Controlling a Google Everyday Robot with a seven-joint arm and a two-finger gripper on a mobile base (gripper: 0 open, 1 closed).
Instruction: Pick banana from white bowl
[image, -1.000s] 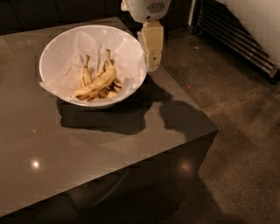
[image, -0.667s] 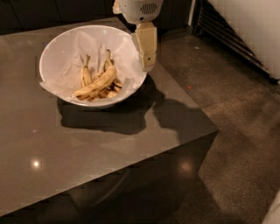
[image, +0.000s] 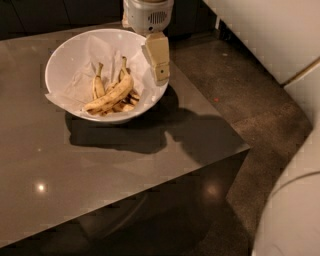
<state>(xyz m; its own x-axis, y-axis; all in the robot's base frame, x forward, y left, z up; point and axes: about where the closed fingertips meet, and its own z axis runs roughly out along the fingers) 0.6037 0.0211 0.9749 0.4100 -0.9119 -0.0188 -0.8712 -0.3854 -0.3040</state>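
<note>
Roughly mid-bowl, banana (image: 111, 94) lies across smaller bananas (image: 98, 86) on paper. Bowl (image: 64, 54) sits near table's (image: 100, 165) far right edge, open tabletop in front. Gripper (image: 158, 62) hangs over bowl's right rim, beside banana; grip state can't be told.

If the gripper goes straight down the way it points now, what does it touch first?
Probably the inner wall of the white bowl just under it, near the rim. The gripper hangs above that side, while the banana lies further left in the picture. Depth is unclear from one view.
</note>
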